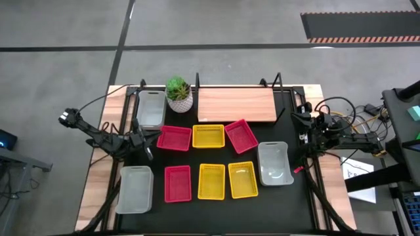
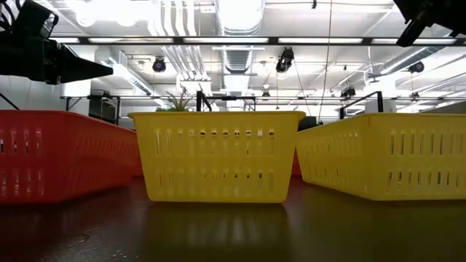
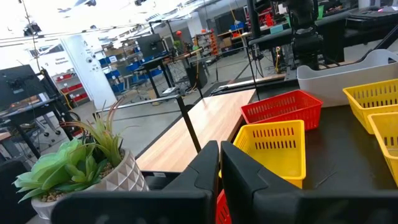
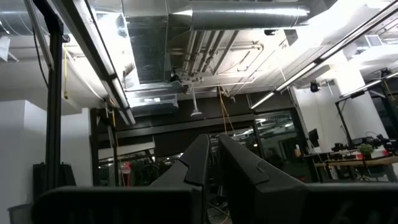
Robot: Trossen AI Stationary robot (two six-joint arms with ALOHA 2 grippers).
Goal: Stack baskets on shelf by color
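Observation:
Several baskets rest on their bottoms on the black tabletop: three red, three yellow and three translucent grey. The wooden shelf lies bare at the far middle. My left gripper is shut and empty at the table's left, pointing level toward the red and yellow baskets. My right gripper is shut and empty at the table's right edge, tilted upward.
A white pot with a green plant stands left of the shelf, beside the far grey basket. Black posts rise at the shelf's corners. Cables lie by the right arm. Bare tabletop runs along the near edge.

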